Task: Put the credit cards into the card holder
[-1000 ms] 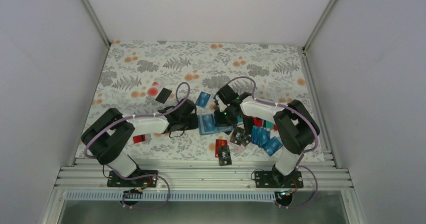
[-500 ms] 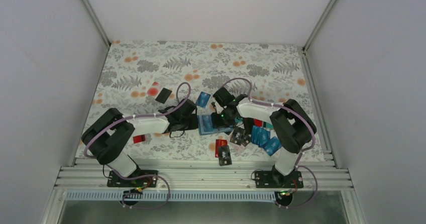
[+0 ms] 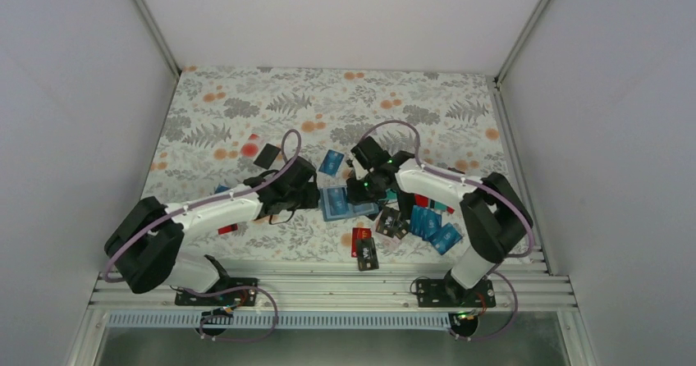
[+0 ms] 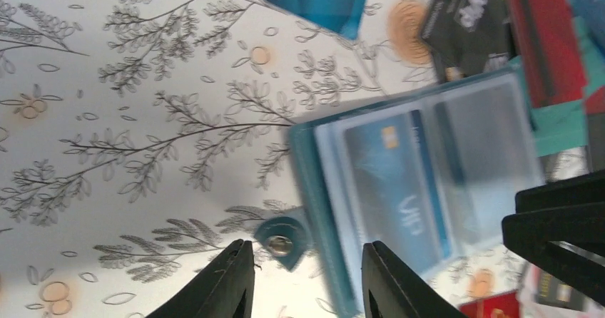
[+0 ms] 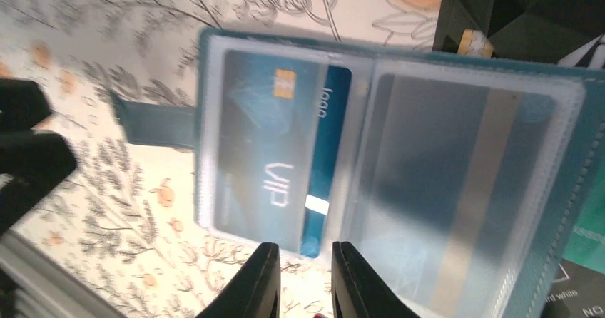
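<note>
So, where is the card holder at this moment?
In the top view the card holder lies open at centre, between the left hand and the right hand, a loose blue card just beyond it.

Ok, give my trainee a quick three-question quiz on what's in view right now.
1. True or false: the card holder lies open on the table.
2. The blue card inside it reads: A) VIP, B) GOLD, C) BANK?
3. Fill in: the holder's snap tab shows between the ___ arm's jaws.
Key: 1 true; 2 A; 3 left.
</note>
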Controlling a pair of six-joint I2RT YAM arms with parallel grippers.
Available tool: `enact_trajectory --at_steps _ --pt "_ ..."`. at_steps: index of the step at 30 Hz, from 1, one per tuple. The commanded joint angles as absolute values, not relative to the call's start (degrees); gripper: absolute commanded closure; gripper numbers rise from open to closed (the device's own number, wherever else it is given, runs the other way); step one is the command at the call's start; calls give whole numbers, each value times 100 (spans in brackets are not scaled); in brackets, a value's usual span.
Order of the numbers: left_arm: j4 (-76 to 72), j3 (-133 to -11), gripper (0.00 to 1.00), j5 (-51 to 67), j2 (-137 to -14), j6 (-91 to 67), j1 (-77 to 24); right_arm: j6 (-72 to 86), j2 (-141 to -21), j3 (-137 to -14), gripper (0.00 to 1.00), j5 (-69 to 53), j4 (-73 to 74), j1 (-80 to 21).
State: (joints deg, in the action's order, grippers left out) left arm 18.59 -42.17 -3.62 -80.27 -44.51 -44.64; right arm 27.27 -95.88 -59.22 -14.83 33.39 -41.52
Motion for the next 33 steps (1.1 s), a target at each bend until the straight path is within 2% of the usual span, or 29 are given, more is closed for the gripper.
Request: enact_trajectory --at_steps 1,10,14,25,33 --pt "1857 -4329 59 -44 -7770 -4267 -4535 2650 -9138 -5969 78 -1314 3347 -4117" --pt "1209 -4315 48 800 -8105 -4317 -4552 2593 -9218 -5434 69 -1069 2982 -3721" --pt "989 -4358 43 1036 -8429 -4365 -4559 2584 -9289 -5220 69 -903 2843 -3568" --pt "767 -4489 42 1218 -9022 -4413 -4553 2496 -9431 -4712 72 -974 2517 -3408" --pt "1021 -4640 42 1123 -8979 -4455 -4555 2451 -9487 -4660 73 -1026 2470 -3385"
